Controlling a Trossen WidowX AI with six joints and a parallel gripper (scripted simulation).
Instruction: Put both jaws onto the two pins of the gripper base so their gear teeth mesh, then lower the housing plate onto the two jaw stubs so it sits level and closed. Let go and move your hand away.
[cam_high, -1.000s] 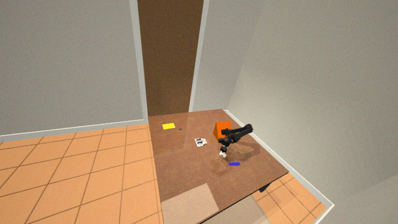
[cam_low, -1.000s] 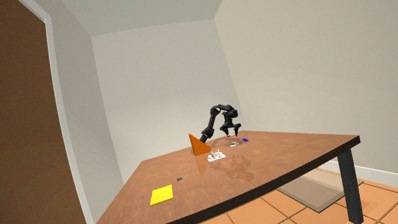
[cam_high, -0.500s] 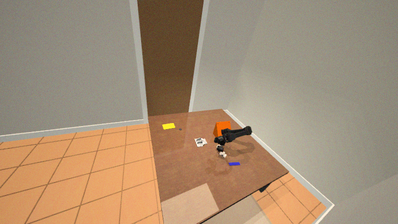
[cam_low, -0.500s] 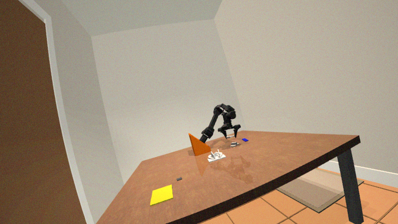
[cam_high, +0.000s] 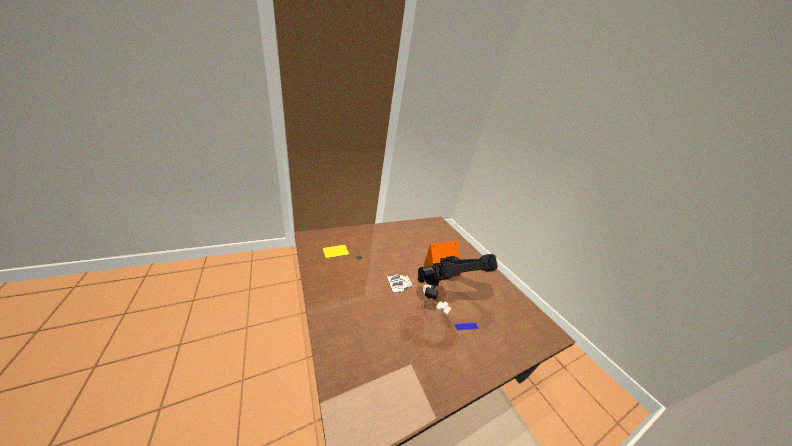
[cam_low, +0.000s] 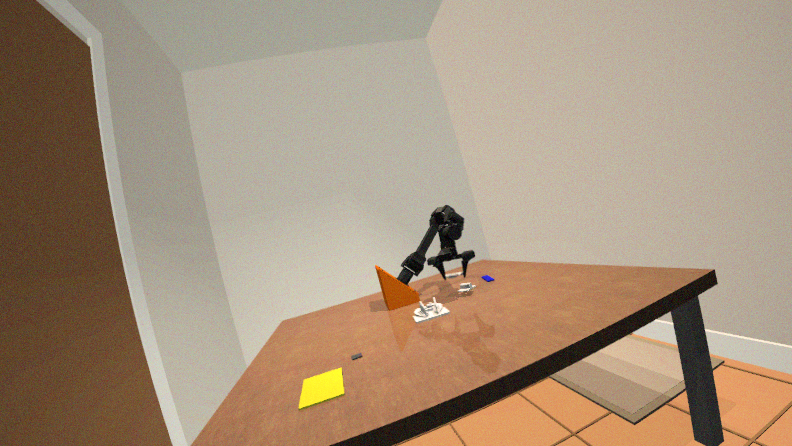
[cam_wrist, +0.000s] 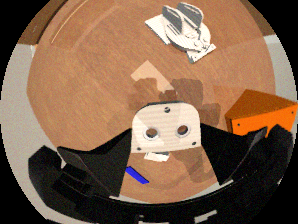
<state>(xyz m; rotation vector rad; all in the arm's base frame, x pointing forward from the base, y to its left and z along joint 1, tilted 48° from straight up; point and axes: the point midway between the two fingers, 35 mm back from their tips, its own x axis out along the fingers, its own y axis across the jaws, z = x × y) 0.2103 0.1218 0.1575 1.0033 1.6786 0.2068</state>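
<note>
My gripper (cam_high: 430, 292) (cam_low: 454, 276) (cam_wrist: 165, 128) is shut on the white housing plate (cam_wrist: 167, 119), one finger at each side edge. The plate has two round holes, is roughly level and hangs above the table. The white gripper base (cam_high: 399, 283) (cam_low: 431, 315) (cam_wrist: 156, 30) lies on the table, ahead of the gripper at the top of the wrist view. Two jaws stand on it, a left jaw (cam_wrist: 172, 19) and a right jaw (cam_wrist: 191, 15), with upright grey-looking faces. Whether their teeth mesh is too small to tell.
A white holder (cam_high: 443, 306) (cam_low: 466, 288) (cam_wrist: 157, 157) stands on the table below the gripper. A blue block (cam_high: 466, 326) (cam_low: 487, 278) (cam_wrist: 136, 175) lies beyond it. An orange wedge (cam_high: 445, 251) (cam_low: 394, 293) (cam_wrist: 262, 121) stands near the arm. A yellow sheet (cam_high: 335, 251) (cam_low: 322, 388) lies farther off.
</note>
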